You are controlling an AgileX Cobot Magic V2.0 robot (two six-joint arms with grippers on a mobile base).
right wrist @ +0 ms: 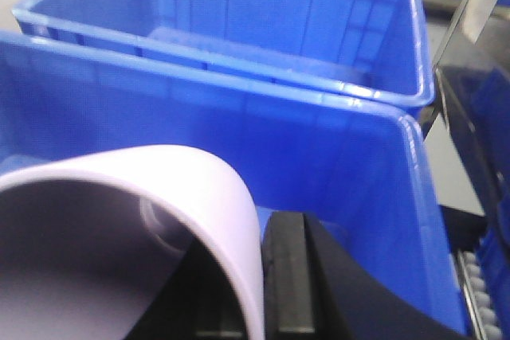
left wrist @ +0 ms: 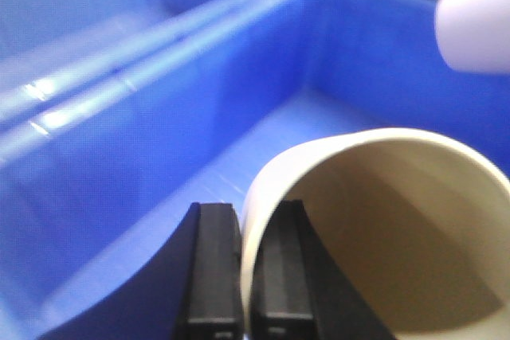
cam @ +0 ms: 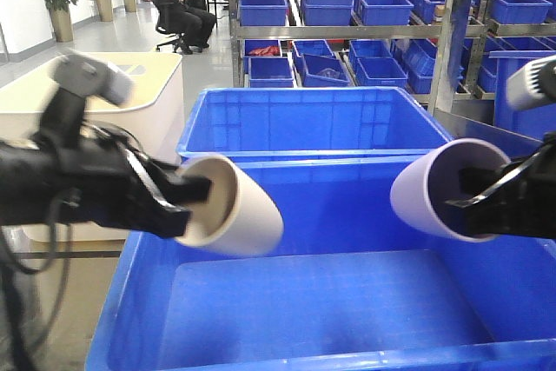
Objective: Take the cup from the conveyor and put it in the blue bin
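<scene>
Both arms hang over the large blue bin [cam: 130, 301]. My left gripper [cam: 195, 193] is shut on the rim of a cream cup [cam: 239, 215] lying sideways above the bin's left half. In the left wrist view one finger sits inside the cream cup [left wrist: 382, 220] and one outside, at the left gripper [left wrist: 247, 212]. My right gripper [cam: 473, 193] is shut on the rim of a lilac cup [cam: 430, 188] above the bin's right half. The right wrist view shows the lilac cup [right wrist: 159, 189] pinched by the right gripper [right wrist: 255, 228] over the bin wall [right wrist: 239, 133]. The conveyor is partly in view.
A second blue tub [cam: 313, 123] stands just behind the bin. Steel shelving [cam: 452, 32] with several small blue crates fills the back. A cream counter [cam: 130, 102] stands at the left. A person sits on an office chair [cam: 178, 6] far back left.
</scene>
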